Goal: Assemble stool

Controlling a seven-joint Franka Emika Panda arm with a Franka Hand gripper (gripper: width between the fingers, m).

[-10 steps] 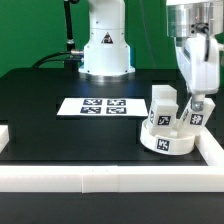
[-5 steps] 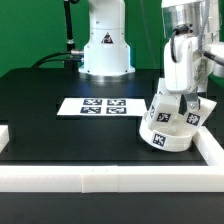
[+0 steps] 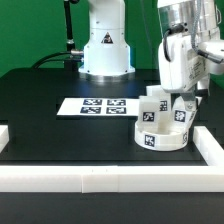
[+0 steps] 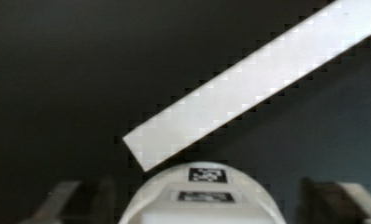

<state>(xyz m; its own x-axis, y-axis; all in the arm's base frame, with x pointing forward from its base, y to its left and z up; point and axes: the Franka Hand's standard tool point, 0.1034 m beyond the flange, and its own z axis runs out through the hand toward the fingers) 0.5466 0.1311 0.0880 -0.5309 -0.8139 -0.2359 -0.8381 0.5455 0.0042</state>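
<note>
Black table (image 3: 40, 110): marker board (image 3: 100, 106), stool (image 3: 163, 130), white border rails (image 3: 90, 178) on it.

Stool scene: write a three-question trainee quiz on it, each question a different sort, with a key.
1. True or false: the stool lies on the marker board.
2. Multiple choice: in the exterior view, the stool sits nearest which part of the table? A) the far left corner B) the middle C) the near right corner, by the rails
3. Fill in: in the wrist view, the fingers stand ____ of the leg, not touching it.

Key:
1. False; it rests on the black table, to the board's right.
2. C
3. Either side; the gripper is open.
</note>
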